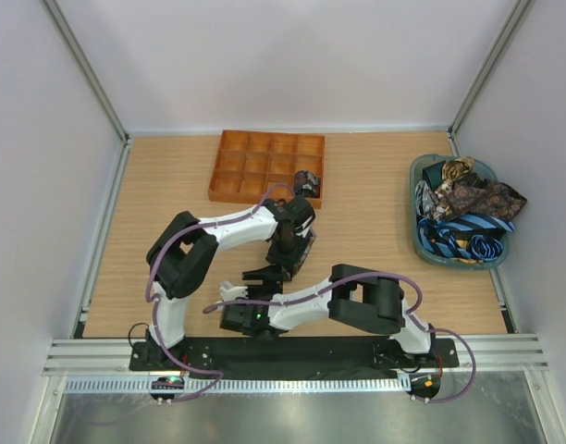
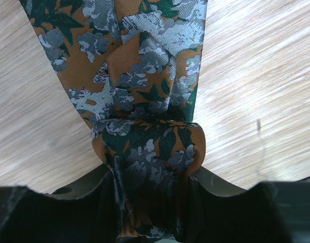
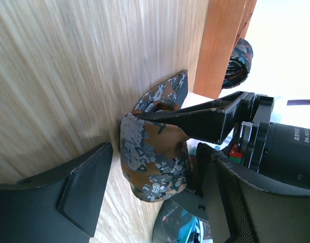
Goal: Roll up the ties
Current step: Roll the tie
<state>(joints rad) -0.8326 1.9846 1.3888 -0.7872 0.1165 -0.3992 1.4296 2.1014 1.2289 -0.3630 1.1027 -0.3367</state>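
two white-and-black jointed arms [image 1: 232, 227], purple cables [image 1: 152, 277], scuffed black pincer fingers [image 3: 81, 190]

Floral tie [image 2: 150, 147]: woven cloth, brown-gold ground, pale figures with a faint silky sheen. Table [image 1: 375, 185]: pale wood-grain top, smooth, low gloss. Compartment tray [image 1: 237, 196]: orange, matt, looks plastic. Basket [image 1: 416, 217]: teal plastic, smooth. Blue striped ties [image 1: 468, 227]: cloth, slight lustre. Left gripper fingers [image 3: 216, 119]: black plastic, matt, edges scuffed pale. Front rail [image 1: 292, 353]: brushed metal
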